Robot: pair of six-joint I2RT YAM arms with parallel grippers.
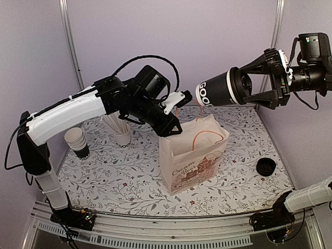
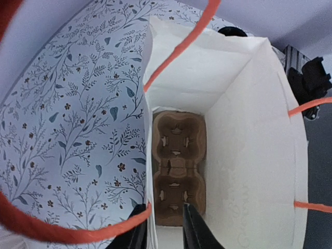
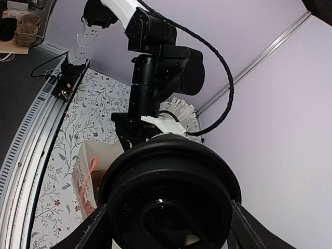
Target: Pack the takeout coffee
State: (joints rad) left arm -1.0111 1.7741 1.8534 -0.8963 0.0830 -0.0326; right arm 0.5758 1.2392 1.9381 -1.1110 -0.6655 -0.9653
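The takeout coffee (image 1: 220, 88), a black cup with white lettering and a black lid (image 3: 168, 202), lies on its side in the air above and right of the white paper bag (image 1: 194, 155). My right gripper (image 1: 243, 84) is shut on its lid end, with one finger on each side (image 3: 168, 228). My left gripper (image 1: 175, 130) sits at the bag's left top edge. In the left wrist view its jaws (image 2: 163, 207) stand a little apart astride the bag wall (image 2: 249, 155), with the orange handle (image 2: 67, 233) by the outer finger. A brown cup carrier (image 2: 179, 166) lies on the bag's floor.
A stack of lidless black cups (image 1: 78, 141) stands at the left of the floral table, with a straw holder (image 1: 122, 132) beside it. A low stack of black lids (image 1: 266, 166) lies at the right. Purple walls close in the back and sides.
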